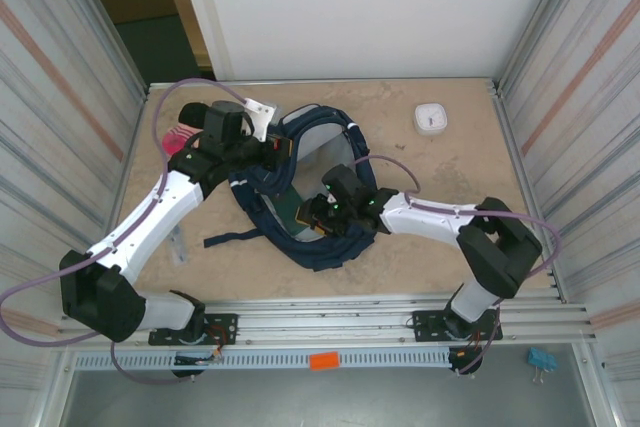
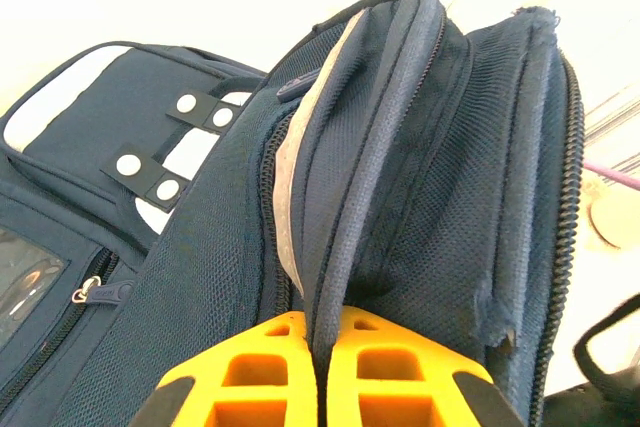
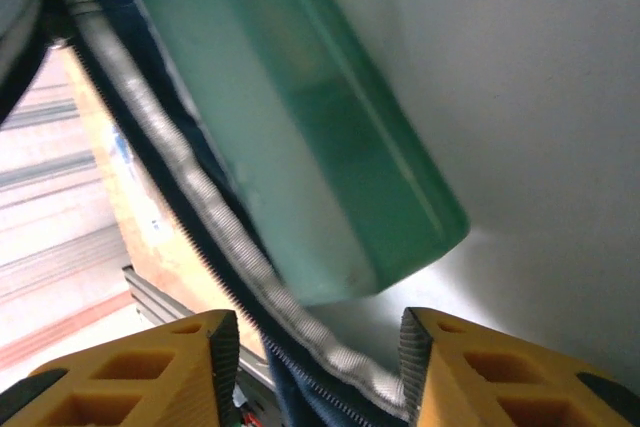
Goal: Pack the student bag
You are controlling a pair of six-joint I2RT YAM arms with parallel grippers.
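Observation:
The student bag [image 1: 330, 250], navy-blue with its main compartment unzipped, lies in the middle of the table. My left gripper [image 1: 280, 154] is at the bag's upper left rim. In the left wrist view its yellow fingers [image 2: 260, 372] are shut on a navy piped edge of the bag [image 2: 430, 147]. My right gripper [image 1: 312, 212] reaches into the opening at the lower side. Its jaws [image 3: 320, 347] stand open over the zipper rim [image 3: 200, 207]. A green flat box [image 3: 330, 147] lies inside against the pale lining, just beyond the fingertips and not held.
A small white square container [image 1: 431, 118] sits at the back right of the table. A pink object [image 1: 180, 137] lies by the left arm's wrist. Ribbed metal walls close in left and right. A loose strap [image 1: 230, 239] trails from the bag toward the left.

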